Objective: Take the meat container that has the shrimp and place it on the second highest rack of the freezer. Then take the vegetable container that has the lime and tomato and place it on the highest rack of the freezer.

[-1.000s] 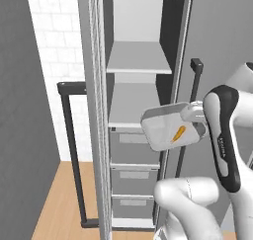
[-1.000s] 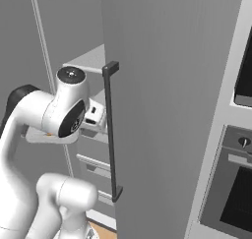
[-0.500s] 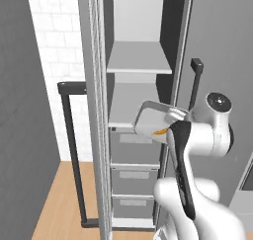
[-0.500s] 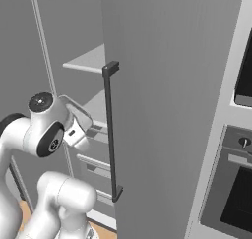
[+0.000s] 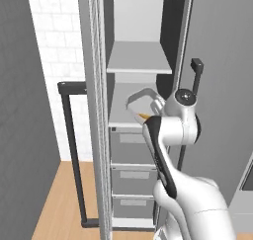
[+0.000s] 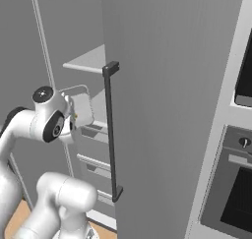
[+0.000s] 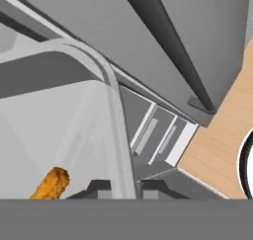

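A simulated kitchen: white brick wall [image 5: 54, 46] in the upper left of the left base view, wooden floor [image 5: 64, 199] along the bottom, and an oven column [image 6: 231, 184] at the right edge of the right base view.

The freezer [image 5: 148, 17] fills the middle of the left base view, a tall grey cabinet standing open. Its right door [image 6: 172, 85] takes up most of the right base view, with a long dark bar handle [image 6: 112, 134] running down its near edge. The left door's dark handle [image 5: 71, 150] stands at centre left of the left base view.

Inside, the highest rack [image 5: 140, 61] is a flat pale shelf in the upper middle of the left base view. The second rack [image 5: 118, 116] lies below it at mid-frame, above three grey drawers [image 5: 129, 175].

The white arm [image 5: 173, 150] rises from the lower right of the left base view, its wrist at mid-frame in front of the second rack.

The meat container [image 5: 143, 101], a clear tray, is tilted at the freezer opening, at the level of the second rack; whether it touches the shelf cannot be told. In the right base view it shows just right of the wrist.

The gripper [image 7: 127, 190] sits at the bottom centre of the hand view, its fingers drawn narrow, pinching the container's rim between them.

The shrimp [image 7: 49, 183], a small orange piece, lies inside the tray at the lower left of the hand view.
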